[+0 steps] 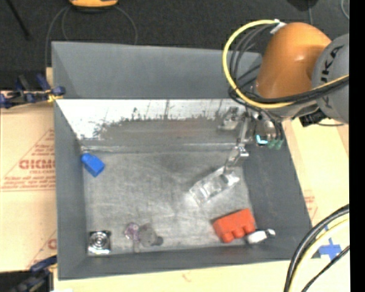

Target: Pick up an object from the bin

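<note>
Pickup looks barely begun: my hand hangs just over a clear plastic piece lying right of centre in the bin; I cannot tell its opening, and nothing is visibly lifted.

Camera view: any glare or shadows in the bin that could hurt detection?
Camera view: strong glare whitens the far wall; the clear plastic piece glints against the shiny floor, so its outline is hard to trace; the red block and blue block are evenly lit.
</note>
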